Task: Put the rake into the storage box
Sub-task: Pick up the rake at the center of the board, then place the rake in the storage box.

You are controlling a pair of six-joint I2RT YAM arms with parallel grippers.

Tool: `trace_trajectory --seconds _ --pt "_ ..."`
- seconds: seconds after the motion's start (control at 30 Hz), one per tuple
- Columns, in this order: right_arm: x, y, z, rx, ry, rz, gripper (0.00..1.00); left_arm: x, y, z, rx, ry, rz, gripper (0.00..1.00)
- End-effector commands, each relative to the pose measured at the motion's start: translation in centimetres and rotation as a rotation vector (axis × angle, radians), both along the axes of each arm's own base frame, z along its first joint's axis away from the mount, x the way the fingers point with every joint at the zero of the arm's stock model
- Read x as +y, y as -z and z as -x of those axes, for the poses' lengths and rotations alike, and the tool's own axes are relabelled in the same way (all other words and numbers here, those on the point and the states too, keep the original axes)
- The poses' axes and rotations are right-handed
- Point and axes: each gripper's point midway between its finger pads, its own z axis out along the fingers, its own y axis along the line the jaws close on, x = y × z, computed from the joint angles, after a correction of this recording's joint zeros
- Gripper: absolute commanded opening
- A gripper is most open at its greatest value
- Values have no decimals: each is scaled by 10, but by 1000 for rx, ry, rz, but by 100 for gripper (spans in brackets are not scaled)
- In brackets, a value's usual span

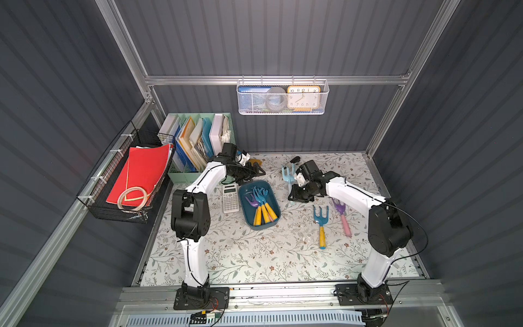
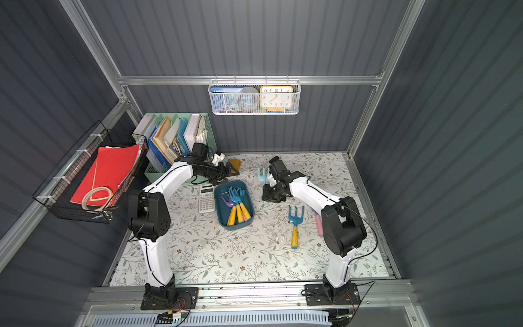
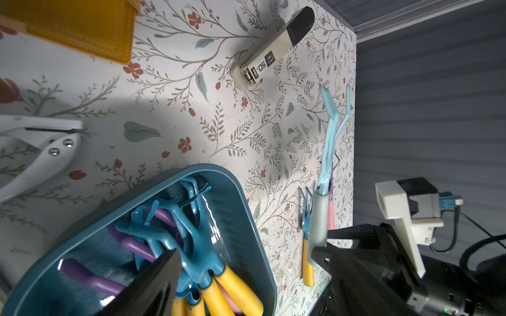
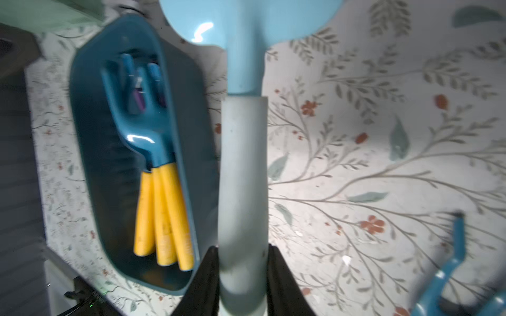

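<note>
The pale blue rake [image 4: 242,164] is clamped by its grey handle in the right gripper [image 4: 243,247] and is held just beside the storage box [image 1: 244,211], not inside it. Several yellow-handled rakes [image 1: 263,212] are laid in that box. The left gripper [image 1: 258,171] is spread open at the box's far end, and nothing is gripped by it.

pale rake [image 4: 243,136] head cut off by the edge, blue rake [image 2: 319,226] mostly out of view — storage box [image 4: 109,197] blurred

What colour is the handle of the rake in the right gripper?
Pale grey rake handle; clearest in the right wrist view.
</note>
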Motion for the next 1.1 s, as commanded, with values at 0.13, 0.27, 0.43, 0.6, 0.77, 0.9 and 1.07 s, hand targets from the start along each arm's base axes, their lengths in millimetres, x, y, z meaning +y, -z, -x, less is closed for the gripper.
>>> trace_trajectory --seconds 0.13,0.27,0.43,0.6,0.77,0.9,1.07 --pt "50 -15 13 14 -153 -131 1 -13 -35 11 -82 74 121 90" --pt "68 -20 19 3 -227 -124 1 -14 -38 12 -93 85 132 90" --pt "87 -28 35 1 -309 -162 1 -15 -33 11 -73 84 134 81" --pt "91 -24 46 16 -343 -148 2 -14 -27 10 -53 81 133 45" --pt "86 -13 42 22 -312 -104 3 -8 -18 13 -40 76 92 6" --pt "83 -9 36 11 -289 -77 11 0 -6 21 -25 69 34 1" --pt "71 5 27 -14 -222 7 47 14 6 29 -16 44 -45 0"
